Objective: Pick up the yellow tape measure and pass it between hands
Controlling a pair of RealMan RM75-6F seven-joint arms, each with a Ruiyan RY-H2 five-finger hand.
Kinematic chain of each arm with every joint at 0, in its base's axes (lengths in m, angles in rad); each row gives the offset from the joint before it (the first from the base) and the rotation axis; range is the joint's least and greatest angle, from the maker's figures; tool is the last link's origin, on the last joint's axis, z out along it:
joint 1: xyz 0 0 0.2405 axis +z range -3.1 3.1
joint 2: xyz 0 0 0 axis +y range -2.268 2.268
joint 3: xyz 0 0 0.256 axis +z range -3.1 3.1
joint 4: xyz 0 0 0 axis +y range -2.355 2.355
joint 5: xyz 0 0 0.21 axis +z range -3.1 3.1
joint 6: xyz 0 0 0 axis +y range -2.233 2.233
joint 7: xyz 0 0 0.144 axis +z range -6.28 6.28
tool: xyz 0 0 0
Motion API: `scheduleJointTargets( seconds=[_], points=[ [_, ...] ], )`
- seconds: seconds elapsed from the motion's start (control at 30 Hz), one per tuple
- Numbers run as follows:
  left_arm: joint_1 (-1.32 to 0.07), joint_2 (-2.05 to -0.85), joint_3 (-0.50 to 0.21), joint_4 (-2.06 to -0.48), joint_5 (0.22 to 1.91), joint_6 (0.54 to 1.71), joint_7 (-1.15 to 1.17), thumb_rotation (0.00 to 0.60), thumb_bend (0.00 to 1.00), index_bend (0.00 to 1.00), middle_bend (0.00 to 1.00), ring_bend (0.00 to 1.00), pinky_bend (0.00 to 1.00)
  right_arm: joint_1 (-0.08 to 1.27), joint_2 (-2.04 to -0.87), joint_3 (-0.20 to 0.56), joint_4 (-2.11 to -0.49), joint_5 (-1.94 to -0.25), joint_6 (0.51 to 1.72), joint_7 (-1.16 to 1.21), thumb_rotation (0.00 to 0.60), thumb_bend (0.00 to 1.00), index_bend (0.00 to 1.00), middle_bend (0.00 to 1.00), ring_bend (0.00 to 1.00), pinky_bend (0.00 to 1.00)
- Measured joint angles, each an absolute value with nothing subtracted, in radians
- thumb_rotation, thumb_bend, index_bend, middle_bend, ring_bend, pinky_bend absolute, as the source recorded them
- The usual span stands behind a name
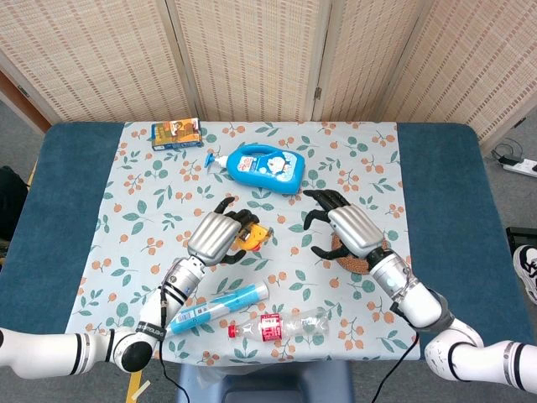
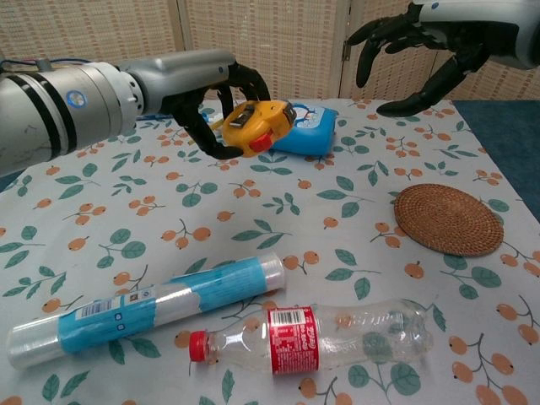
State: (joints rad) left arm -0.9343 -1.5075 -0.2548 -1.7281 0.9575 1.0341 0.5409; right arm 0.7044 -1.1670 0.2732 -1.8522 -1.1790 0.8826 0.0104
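The yellow tape measure (image 2: pixel 258 127) is up in the air above the middle of the flowery tablecloth (image 1: pixel 168 189), clamped in the left hand (image 1: pixel 216 237). The right hand (image 2: pixel 426 48) hangs just to its right, fingers spread wide, holding nothing. Blue detergent bottle (image 1: pixel 262 168) lies farther back, woven coaster (image 2: pixel 449 219) on the right, plastic bottle (image 2: pixel 314 336) and film roll (image 2: pixel 148 309) near the front edge.

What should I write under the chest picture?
Left hand holds the yellow tape measure up toward the open right hand.
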Motion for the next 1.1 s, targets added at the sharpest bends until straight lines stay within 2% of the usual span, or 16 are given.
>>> scheduleJointTargets(
  seconds=[0.7, 1.1],
  points=[
    [-0.99, -1.568, -0.266, -1.706, 0.928, 1.053, 0.582, 0.6, 0.38, 0.53, 0.48, 0.41, 0.11, 0.816, -1.29, 0.282, -1.76, -1.05, 0.841, -0.054, 0.6, 0.32, 0.45, 0.09, 0.03, 0.0],
    [-1.005, -1.578, -0.266, -1.692, 0.905, 1.06, 0.597, 0.6, 0.38, 0.53, 0.48, 0.41, 0.11, 0.833, -1.298, 0.271, -1.756, -1.034, 0.834, -0.057, 0.6, 0.32, 0.45, 0.1, 0.03, 0.0]
  ],
)
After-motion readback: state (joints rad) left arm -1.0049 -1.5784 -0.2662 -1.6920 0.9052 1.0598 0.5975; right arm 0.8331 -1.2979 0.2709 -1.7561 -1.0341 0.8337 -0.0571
